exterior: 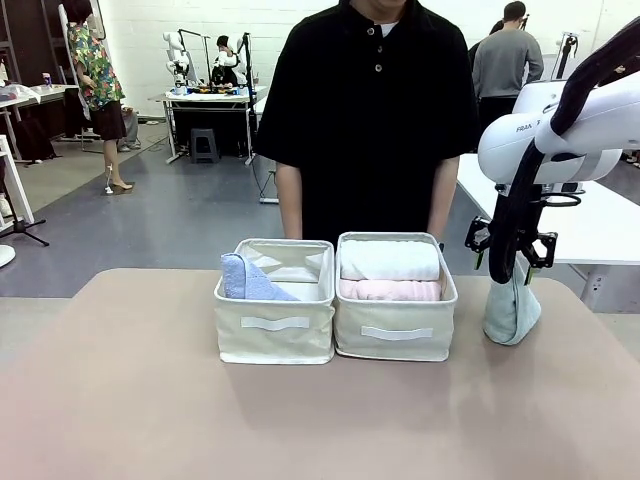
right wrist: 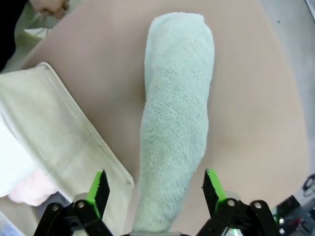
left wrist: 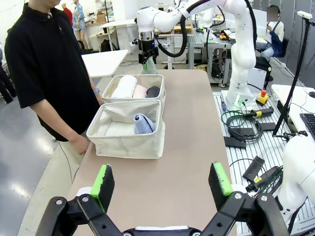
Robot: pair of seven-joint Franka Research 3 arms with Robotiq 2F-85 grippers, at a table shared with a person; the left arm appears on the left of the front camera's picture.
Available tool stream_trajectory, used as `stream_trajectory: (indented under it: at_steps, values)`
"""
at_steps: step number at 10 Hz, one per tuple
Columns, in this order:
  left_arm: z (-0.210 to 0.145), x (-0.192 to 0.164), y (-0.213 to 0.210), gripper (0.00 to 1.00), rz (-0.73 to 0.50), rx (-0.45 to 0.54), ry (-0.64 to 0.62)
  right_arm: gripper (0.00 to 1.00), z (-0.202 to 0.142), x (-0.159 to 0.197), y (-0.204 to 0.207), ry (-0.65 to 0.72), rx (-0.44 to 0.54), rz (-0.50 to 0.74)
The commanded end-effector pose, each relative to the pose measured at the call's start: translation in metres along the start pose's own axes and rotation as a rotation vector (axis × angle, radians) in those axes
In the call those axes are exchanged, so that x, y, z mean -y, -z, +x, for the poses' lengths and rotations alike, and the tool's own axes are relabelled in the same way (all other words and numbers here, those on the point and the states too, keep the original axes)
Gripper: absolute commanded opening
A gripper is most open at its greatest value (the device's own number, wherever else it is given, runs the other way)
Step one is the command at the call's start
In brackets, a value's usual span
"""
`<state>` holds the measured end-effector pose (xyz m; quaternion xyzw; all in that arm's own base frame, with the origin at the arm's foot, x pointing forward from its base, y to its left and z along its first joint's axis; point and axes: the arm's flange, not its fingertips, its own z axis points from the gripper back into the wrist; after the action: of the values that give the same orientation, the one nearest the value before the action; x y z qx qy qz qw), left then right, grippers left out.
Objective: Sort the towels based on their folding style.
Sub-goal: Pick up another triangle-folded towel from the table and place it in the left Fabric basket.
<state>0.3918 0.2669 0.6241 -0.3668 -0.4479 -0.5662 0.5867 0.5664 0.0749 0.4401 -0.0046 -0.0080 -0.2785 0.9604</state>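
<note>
In the front view, two cream fabric bins sit side by side on the beige surface (exterior: 150, 400). The left cream bin (exterior: 275, 340) holds a lavender-blue cone-folded terry towel (exterior: 245, 278). The right cream bin (exterior: 395, 345) holds a white rolled towel (exterior: 390, 260) behind a pink rolled towel (exterior: 390, 290). A person in a black shirt (exterior: 370, 120) stands behind them. The right pincer (exterior: 512, 268) hangs over a pale teal cone-folded towel (exterior: 512, 312) standing just beside the right bin.

In the left wrist view, the left pincer (left wrist: 161, 179) is spread wide, holding nothing. A dark grey rolled towel (left wrist: 153, 91) lies in the farther bin.

In the right wrist view, the right pincer's green pads (right wrist: 100, 189) are spread either side of the teal towel, not pinching it.
</note>
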Motion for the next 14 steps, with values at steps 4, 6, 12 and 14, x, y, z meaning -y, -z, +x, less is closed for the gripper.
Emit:
stream_trajectory:
  at_steps: [4, 6, 12, 14]
  values:
    - [0.0, 0.004, 0.001, 1.0, 0.001, 0.006, 0.006, 0.0, 0.006, -0.001, -0.005, 0.001, -0.035, -0.004]
    - [0.0, 0.004, 0.001, 1.0, 0.001, 0.006, 0.006, 0.0, 0.006, -0.001, -0.004, -0.005, -0.044, -0.003]
    - [0.0, 0.004, 0.001, 1.0, 0.001, 0.006, 0.006, 0.07, -0.027, 0.017, -0.047, -0.153, -0.074, -0.089]
    - [0.0, 0.004, 0.001, 1.0, 0.001, 0.006, 0.006, 0.07, -0.083, 0.049, -0.135, -0.372, -0.028, -0.029]
